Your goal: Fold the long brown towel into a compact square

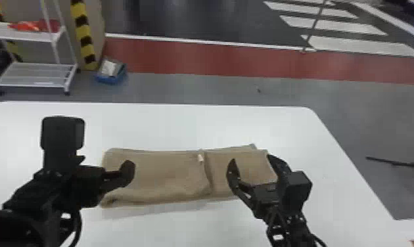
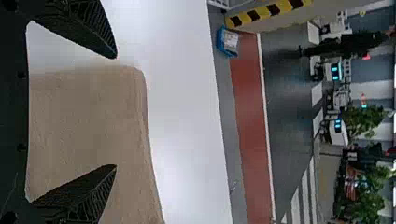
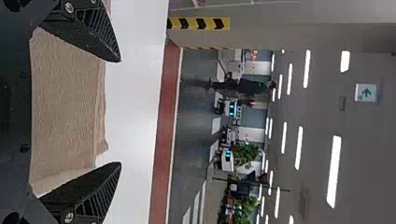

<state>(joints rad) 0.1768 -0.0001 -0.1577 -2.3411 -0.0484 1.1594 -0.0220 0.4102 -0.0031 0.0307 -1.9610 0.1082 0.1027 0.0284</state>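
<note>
The brown towel [image 1: 163, 174] lies on the white table in a long folded strip, its left part a thicker layer ending near the middle beside a small white tag. Above its left end is my left gripper [image 1: 106, 164]; my right gripper [image 1: 254, 166] is over its right end. In the left wrist view the left gripper [image 2: 116, 112] is open, with the towel [image 2: 84, 126] beyond and between its fingers. The right wrist view shows the right gripper [image 3: 121, 112] open too, the towel's end [image 3: 67, 107] spanning between its fingers.
The white table [image 1: 183, 124] extends around the towel, with its far edge and right edge in view. Past it on the floor stand a white shelf rack [image 1: 35, 74] and a blue box [image 1: 110, 78]. A dark stand leg [image 1: 393, 162] is on the floor at the right.
</note>
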